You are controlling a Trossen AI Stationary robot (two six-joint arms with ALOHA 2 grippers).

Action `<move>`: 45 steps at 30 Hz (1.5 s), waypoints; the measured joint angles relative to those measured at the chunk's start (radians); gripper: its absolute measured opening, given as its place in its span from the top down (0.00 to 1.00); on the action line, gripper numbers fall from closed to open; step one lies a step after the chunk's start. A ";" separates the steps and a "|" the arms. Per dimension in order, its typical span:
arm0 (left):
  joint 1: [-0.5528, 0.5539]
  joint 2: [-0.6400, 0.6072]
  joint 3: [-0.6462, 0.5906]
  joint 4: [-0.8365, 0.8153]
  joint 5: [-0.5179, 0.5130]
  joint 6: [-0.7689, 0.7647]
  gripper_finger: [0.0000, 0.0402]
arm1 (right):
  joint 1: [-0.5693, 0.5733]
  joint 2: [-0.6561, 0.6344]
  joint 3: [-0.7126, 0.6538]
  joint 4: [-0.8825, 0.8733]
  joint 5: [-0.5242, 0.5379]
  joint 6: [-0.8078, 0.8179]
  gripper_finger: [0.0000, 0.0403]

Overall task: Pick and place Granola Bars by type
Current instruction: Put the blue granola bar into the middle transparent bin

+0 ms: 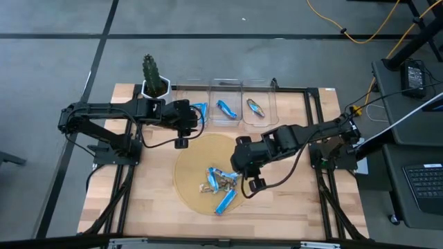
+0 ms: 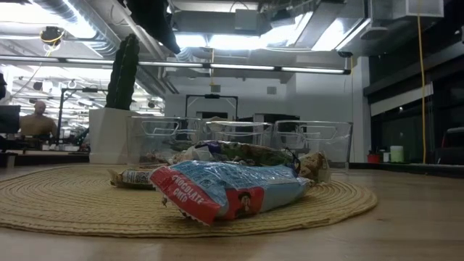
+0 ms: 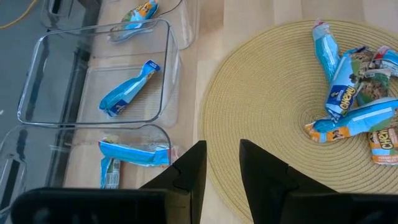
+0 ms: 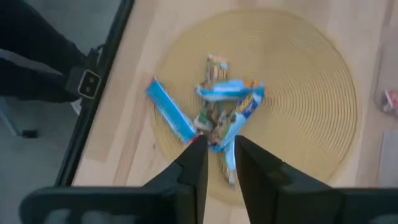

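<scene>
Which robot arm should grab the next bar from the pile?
Probably the right: its gripper hangs partly open well above the pile of bars on the mat, while the left gripper sits near the bins.

Hard to count the Granola Bars heaped on the round woven mat from above: too small, and overlapping. Right gripper covering part of that heap in the high view. Blurred in the right wrist view, wrapper print unreadable. In the left wrist view, heap cut off at the picture's edge, and the bar in the nearest clear bin partly hidden behind the left gripper. At table height, only the front blue-and-red wrapper readable; bars behind it mostly hidden. Cactus top hard to make out against the ceiling.
</scene>
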 joint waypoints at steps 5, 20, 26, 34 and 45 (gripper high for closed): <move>0.000 0.000 0.000 0.000 0.000 -0.036 0.78 | 0.000 0.020 0.000 0.037 -0.001 -0.029 0.79; 0.000 0.000 0.000 0.006 0.004 -0.037 0.78 | -0.039 0.203 -0.001 0.077 -0.011 0.082 0.40; 0.000 0.000 0.000 0.007 0.004 0.003 0.78 | -0.077 0.247 0.000 0.136 -0.011 0.186 0.39; 0.000 0.000 0.000 0.002 0.003 0.093 0.78 | -0.084 0.371 0.000 0.177 -0.011 0.453 0.39; 0.000 0.000 0.000 -0.001 0.003 0.138 0.78 | -0.084 0.446 0.000 0.112 0.040 0.580 0.39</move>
